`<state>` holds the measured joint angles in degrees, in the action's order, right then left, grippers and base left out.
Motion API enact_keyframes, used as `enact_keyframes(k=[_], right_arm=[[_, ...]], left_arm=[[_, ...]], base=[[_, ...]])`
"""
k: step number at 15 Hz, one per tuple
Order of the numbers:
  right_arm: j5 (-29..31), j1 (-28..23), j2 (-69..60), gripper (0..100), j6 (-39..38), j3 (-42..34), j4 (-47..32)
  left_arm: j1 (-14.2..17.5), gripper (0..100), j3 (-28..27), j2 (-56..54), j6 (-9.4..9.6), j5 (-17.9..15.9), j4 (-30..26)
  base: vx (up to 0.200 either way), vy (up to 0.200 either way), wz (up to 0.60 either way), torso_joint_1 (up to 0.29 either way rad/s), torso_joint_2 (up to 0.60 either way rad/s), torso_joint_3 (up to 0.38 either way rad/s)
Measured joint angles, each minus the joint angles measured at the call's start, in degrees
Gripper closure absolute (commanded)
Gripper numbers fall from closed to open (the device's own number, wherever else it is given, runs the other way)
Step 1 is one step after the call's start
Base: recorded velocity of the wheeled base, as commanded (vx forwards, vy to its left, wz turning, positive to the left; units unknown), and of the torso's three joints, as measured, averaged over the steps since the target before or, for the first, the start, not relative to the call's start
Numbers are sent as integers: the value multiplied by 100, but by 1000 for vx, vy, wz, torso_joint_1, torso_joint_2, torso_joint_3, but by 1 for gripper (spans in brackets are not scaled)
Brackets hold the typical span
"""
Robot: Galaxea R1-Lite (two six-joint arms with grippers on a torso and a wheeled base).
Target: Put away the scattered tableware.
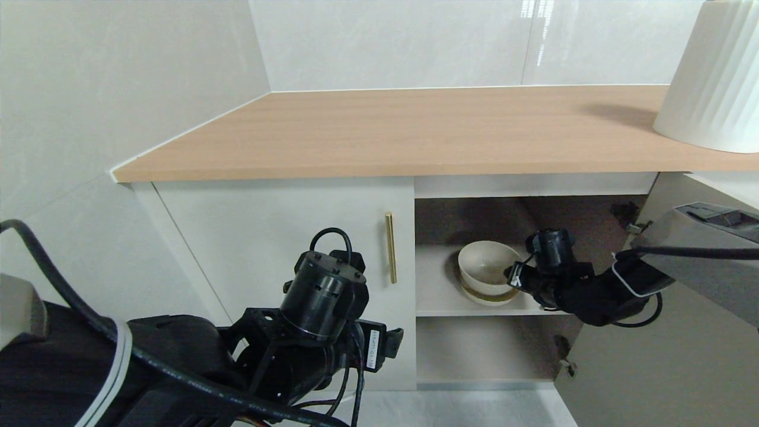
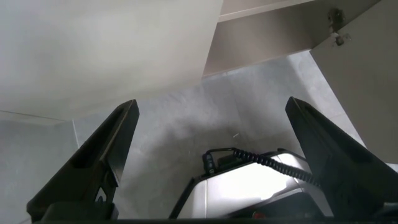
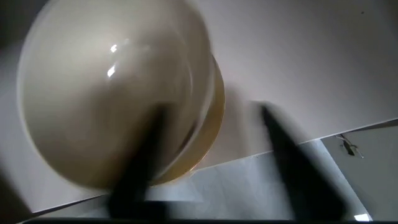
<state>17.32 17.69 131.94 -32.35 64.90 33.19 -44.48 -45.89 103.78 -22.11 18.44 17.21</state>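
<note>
A cream bowl sits tilted on a yellowish-rimmed dish on the middle shelf of the open cabinet. My right gripper is at the bowl's right rim. In the right wrist view the bowl is close up, and the right gripper is open, with one finger over the bowl's inside and the other outside the rim. My left gripper hangs low in front of the closed cabinet door, open and holding nothing, pointing at the grey floor.
The closed left door has a gold handle. The right door stands swung open beside my right arm. A white ribbed vessel stands on the wooden countertop. The bottom shelf lies below.
</note>
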Motion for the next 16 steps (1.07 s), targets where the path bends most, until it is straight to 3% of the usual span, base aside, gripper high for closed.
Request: enact_keyframes(k=[7, 11, 16], right_arm=[[-268, 37, -223, 0, -32, -46, -375], [-819, 254, -1207, 0, -13, -512, -1407], [-1180, 783, -3161, 0, 22, -877, -3271]], left_arm=[[113, 0, -13, -30, -20, 7, -2], [575, 0, -37, -436, -82, 0, -17], [1524, 0, 534, -1409, 39, -20, -22]], base=[[0, 0, 0, 0, 0, 0], [0, 0, 0, 0, 0, 0], [0, 0, 0, 0, 0, 0]])
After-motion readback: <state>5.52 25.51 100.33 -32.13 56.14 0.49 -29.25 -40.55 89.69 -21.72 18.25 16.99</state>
